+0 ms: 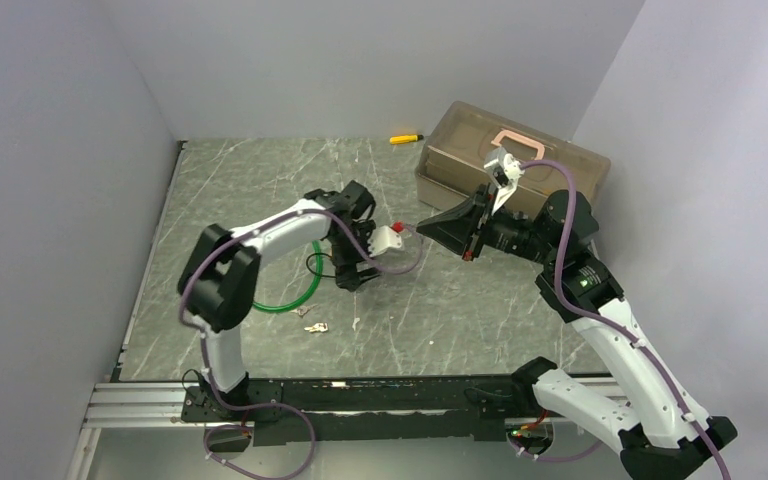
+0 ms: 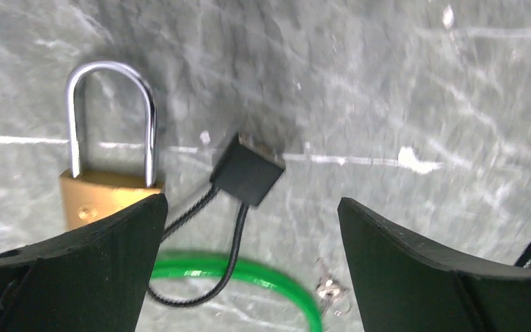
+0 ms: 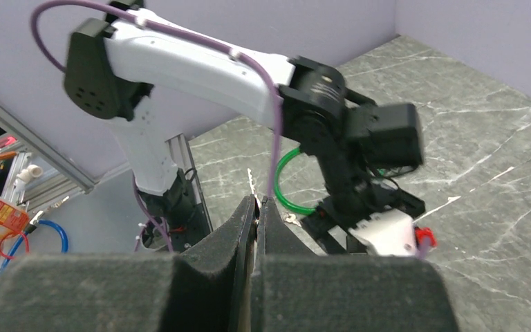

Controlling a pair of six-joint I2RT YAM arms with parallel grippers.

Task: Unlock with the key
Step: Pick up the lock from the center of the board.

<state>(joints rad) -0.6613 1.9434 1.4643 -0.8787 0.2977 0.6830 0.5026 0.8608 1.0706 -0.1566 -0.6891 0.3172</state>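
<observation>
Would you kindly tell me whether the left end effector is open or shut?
Open: the left end effector has its fingers wide apart, holding nothing.

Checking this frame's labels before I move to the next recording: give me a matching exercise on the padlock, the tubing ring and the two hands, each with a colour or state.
Things:
1. padlock
2. ring of tubing
3. left hand
4. right hand

Colour or state:
A. shut
B. green
C. open
D. brass-coloured

Pairs: 1-D, 2-B, 3-C, 4-A
</observation>
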